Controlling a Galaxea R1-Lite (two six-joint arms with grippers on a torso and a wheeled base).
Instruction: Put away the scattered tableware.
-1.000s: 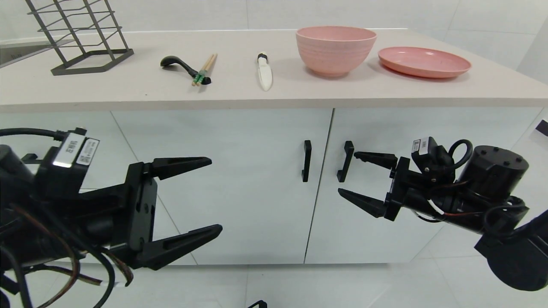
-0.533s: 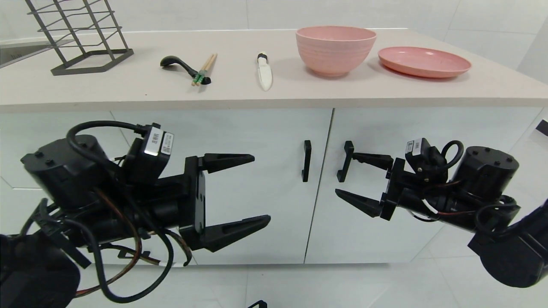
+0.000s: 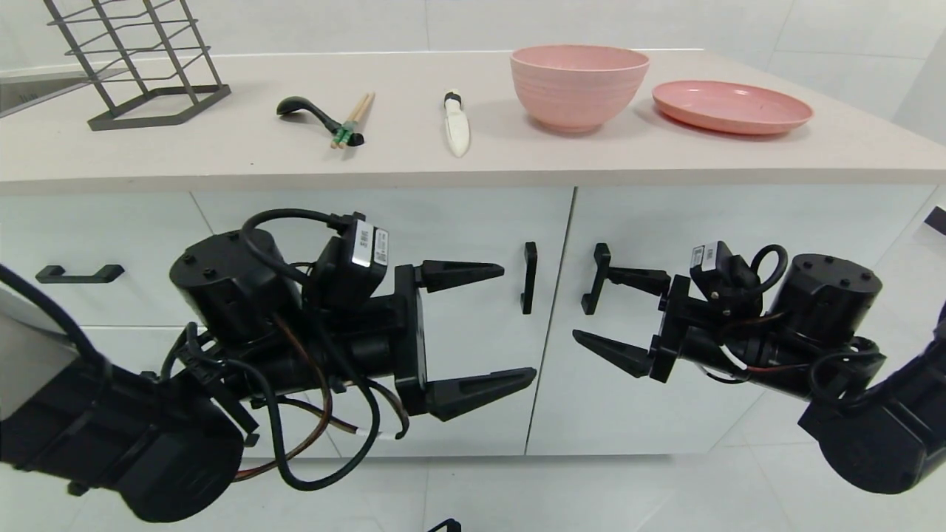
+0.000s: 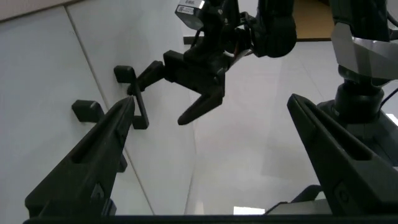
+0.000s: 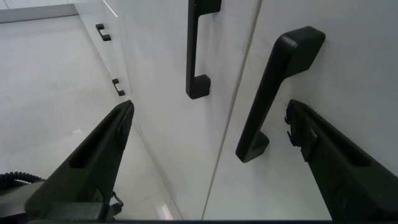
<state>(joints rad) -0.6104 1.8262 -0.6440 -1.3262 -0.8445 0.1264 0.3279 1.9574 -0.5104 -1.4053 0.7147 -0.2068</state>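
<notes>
On the countertop (image 3: 222, 159) lie a pink bowl (image 3: 579, 85), a pink plate (image 3: 732, 107), a white sheathed knife (image 3: 457, 125), a black spoon (image 3: 314, 114) and a pair of chopsticks (image 3: 353, 118). Both arms hang below the counter, in front of the white cabinet doors. My left gripper (image 3: 517, 323) is open, just left of the left door handle (image 3: 528, 278). My right gripper (image 3: 595, 304) is open too, its upper finger level with the right door handle (image 3: 596, 278) (image 5: 273, 93). In the left wrist view the right gripper (image 4: 158, 102) hangs by the handles.
A dark wire rack (image 3: 137, 66) stands at the counter's far left, beside a sink edge (image 3: 29, 92). A drawer handle (image 3: 80, 274) sits on the cabinet front at left. White tiled floor (image 3: 591, 488) lies below the doors.
My left arm has swung right, bringing its open gripper from the far left up to the left door handle. The right gripper has crept slightly left toward the right handle.
</notes>
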